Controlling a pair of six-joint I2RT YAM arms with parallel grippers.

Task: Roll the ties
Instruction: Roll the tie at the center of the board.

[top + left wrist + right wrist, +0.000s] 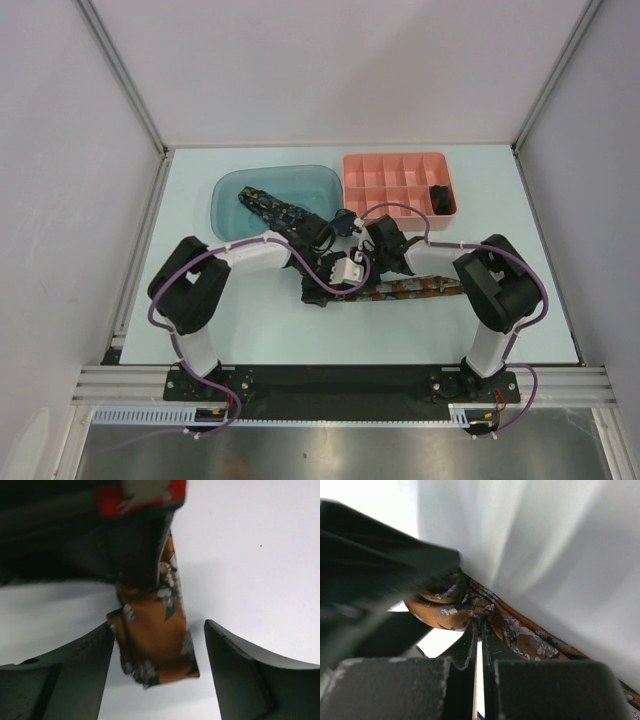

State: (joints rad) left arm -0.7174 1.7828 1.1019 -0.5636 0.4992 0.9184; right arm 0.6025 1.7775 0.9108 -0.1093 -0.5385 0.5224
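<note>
The orange-brown-white flecked tie (410, 289) lies stretched across the table in front of the arms. Its folded end (157, 640) sits between the fingers of my left gripper (159, 652), which is open and not gripping it. My right gripper (481, 630) is shut on this tie (445, 612), pinching the bunched fabric near the fold. In the left wrist view its black finger (140, 550) presses on the tie just beyond the fold. In the top view both grippers meet at the tie's left end, left (318, 290) and right (345, 283). The navy tie (270, 205) lies loose in the teal bowl.
The teal bowl (225, 205) stands at the back left. A pink compartment tray (400, 175) stands at the back right, with a small dark rolled bundle (440, 196) in a right-hand compartment. White walls enclose the table.
</note>
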